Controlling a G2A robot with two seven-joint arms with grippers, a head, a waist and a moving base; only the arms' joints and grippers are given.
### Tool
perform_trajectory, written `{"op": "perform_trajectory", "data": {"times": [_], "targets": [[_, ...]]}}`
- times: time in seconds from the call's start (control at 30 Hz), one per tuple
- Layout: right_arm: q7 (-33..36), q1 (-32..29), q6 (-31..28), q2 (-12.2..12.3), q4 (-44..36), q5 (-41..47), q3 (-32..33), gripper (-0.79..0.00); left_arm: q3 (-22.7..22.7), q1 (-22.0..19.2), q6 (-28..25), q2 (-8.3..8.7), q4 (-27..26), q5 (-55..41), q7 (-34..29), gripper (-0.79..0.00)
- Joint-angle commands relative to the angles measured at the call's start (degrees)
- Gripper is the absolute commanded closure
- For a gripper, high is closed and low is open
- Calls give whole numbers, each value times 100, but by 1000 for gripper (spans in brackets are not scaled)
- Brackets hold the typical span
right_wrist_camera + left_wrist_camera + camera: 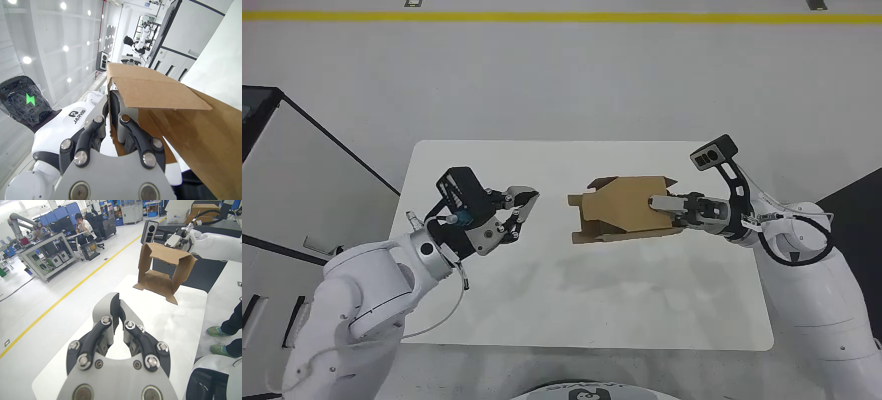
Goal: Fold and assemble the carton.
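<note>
A brown cardboard carton (617,208) stands opened into a square tube near the middle of the white table (542,320), its end flaps loose. My right gripper (654,203) is shut on the carton's top panel at its right end; in the right wrist view the fingers (113,106) pinch the cardboard wall (151,91). In the left wrist view the carton (162,275) shows its open end, with the right gripper (170,244) on top. My left gripper (527,205) hovers left of the carton, apart from it, its pads (118,313) nearly together with nothing between them.
The table's front and left areas lie bare. A light grey cabinet (262,130) stands off the table's left side. A person's legs and green shoes (217,331) are beside the table in the left wrist view.
</note>
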Motion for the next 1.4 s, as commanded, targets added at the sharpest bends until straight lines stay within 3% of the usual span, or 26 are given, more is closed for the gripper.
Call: {"op": "perform_trajectory", "data": {"times": [0.0, 0.33, 1.37], "targets": [[-142, -27, 13, -6, -59, -84, -26, 0, 69, -55, -48, 8, 0, 27, -34, 0], [-253, 18, 28, -18, -199, -647, -182, 0, 464, -291, -43, 37, 0, 281, -322, 0], [-585, 136, 50, -83, -311, -806, -405, 0, 547, -247, -275, 142, 12, 274, -282, 0]]}}
